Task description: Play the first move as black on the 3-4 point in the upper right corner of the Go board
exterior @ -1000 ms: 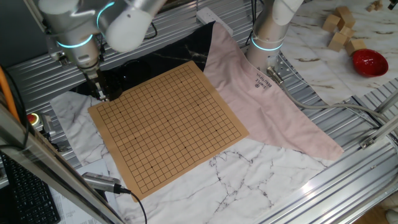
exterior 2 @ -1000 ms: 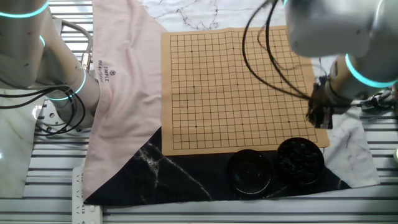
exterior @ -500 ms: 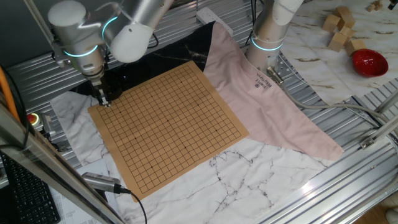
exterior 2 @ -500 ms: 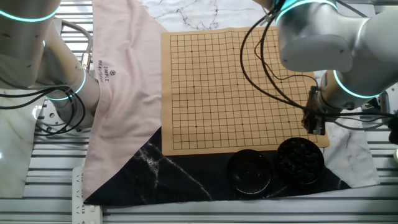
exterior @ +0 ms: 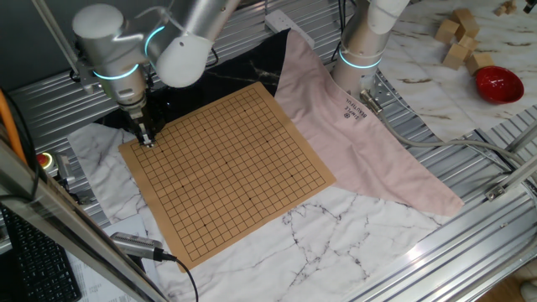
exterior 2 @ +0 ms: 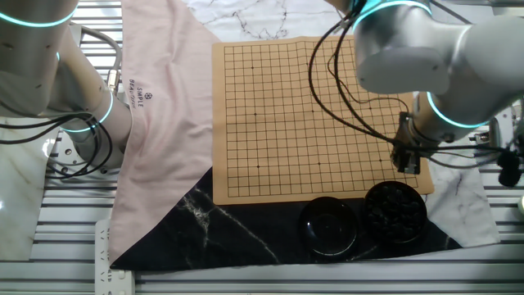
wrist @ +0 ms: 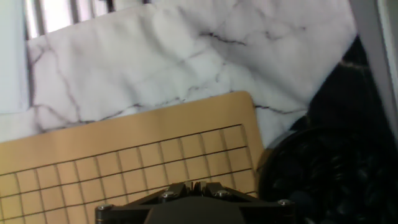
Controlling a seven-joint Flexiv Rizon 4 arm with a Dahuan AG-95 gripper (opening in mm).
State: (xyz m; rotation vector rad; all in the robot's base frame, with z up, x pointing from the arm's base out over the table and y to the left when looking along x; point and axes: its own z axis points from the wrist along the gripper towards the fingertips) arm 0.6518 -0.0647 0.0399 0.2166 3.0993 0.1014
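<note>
Over the tan wooden gridded Go board's point(exterior 2: 315, 115) corner: two-finger gripper point(exterior 2: 407, 161).
Jaws nearly closed; any held stone cannot be told. Round black bowl of stones point(exterior 2: 395, 211) just beside.

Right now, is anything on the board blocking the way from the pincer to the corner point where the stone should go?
Nothing visible does. The board shows only bare grid, with no stones on it. The pincer hangs over the board's corner region beside the bowl of black stones. Whether it holds a stone cannot be told.
</note>
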